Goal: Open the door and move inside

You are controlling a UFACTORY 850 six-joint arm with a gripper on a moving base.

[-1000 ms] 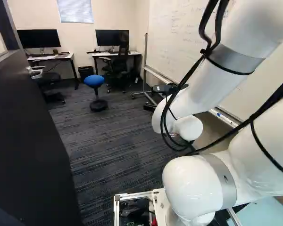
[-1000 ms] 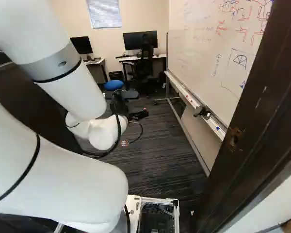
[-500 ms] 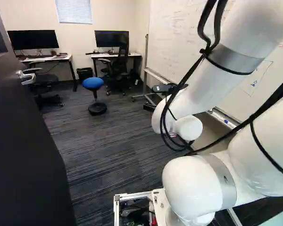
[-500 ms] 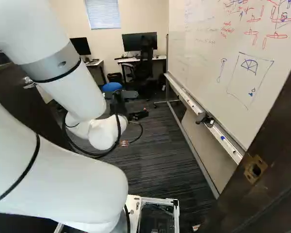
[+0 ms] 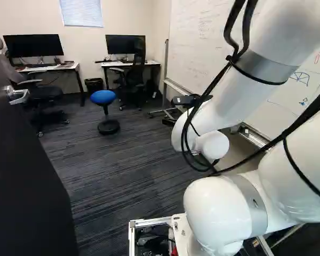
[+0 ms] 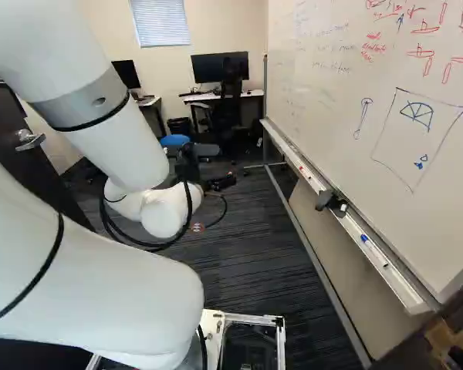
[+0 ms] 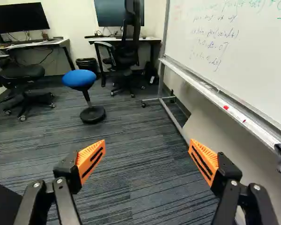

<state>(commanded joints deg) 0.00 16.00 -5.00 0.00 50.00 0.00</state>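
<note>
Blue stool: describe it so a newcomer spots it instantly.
Find the far wall with its two desks. On the carpet before them, near the black bin, stands a backless stool on one post with a black foot. Its blue seat sets it apart from the black office chairs either side.

In the left base view, the door (image 5: 26,165) is at the left side, with its handle (image 5: 17,96) on it. I see a window (image 5: 81,13) in the back wall, at the upper left. One desk (image 5: 67,66) is at the upper left and another desk (image 5: 110,64) is at the top middle, each with a screen on it. A bin (image 5: 94,85) sits between them. The stool (image 5: 103,97) stands on the floor in front. At the right of the right base view is the whiteboard (image 6: 309,85), with a ledge (image 6: 306,176) along its bottom edge.
</note>
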